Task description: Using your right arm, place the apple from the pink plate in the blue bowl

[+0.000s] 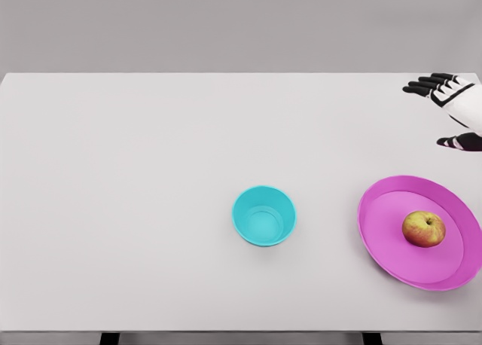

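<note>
- White table (135, 209) fills most of the head view; its far edge runs straight across the upper part of the picture, with a plain grey wall behind it.
- Two dark table legs show under the near edge, one left of centre and one right of centre.
- Blue bowl (263, 216): one unit, upright, empty, standing on the table slightly right of centre.
- Pink plate (384, 232): one unit, flat on the table at the lower right, well apart from the bowl; its right rim meets the picture edge.
- Apple (423, 229): one unit, yellow-red, resting inside the plate, right of the plate's centre, stem side up.
- Right hand (452, 108): one hand visible, entering from the right edge at the far right corner of the table. Fingers (428, 85) are dark-tipped, spread and extended toward the left, holding nothing.
- Apple-to-hand relation: the apple lies nearer the camera than the hand, well apart from the fingertips, with bare table and the plate's far rim between them. No contact.
</note>
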Robot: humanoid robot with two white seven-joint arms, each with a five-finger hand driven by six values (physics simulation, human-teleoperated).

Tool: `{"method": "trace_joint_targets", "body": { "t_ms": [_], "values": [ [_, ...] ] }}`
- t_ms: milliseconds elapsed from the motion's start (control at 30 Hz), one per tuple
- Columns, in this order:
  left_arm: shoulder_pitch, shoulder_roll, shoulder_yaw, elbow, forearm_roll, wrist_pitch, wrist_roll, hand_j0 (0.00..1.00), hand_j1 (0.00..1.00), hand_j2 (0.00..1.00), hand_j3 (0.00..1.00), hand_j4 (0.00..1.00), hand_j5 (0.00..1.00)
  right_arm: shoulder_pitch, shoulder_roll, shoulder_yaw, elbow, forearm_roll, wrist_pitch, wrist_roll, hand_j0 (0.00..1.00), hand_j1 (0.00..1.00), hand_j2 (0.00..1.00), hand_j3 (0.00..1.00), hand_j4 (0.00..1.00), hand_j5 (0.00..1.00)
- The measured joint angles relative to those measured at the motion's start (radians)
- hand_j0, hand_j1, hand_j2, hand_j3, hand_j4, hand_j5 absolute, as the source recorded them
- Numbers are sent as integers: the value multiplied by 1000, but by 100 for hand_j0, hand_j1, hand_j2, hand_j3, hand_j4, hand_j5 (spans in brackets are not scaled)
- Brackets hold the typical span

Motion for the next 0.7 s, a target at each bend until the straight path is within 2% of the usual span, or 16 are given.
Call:
{"method": "trace_joint_targets", "body": {
  "t_ms": [167,267,400,533,700],
  "values": [
    [2,0,0,0,0,0,0,100,100,100,100,100,100,6,-12,1,-43,-2,0,-1,100,100,100,100,100,100],
    [0,0,0,0,0,0,0,100,100,100,100,100,100,52,-44,0,-72,-1,0,4,100,100,100,100,100,100],
    [0,0,0,0,0,0,0,100,100,100,100,100,100,54,-113,-14,-122,-2,0,151,100,100,100,100,100,100],
    [0,0,0,0,0,0,0,100,100,100,100,100,100,55,-139,-45,-149,-7,-1,344,100,100,100,100,100,100],
    [0,0,0,0,0,0,0,100,100,100,100,100,100,106,-159,-54,-198,-8,-2,460,100,100,100,100,100,100]
  ]
}}
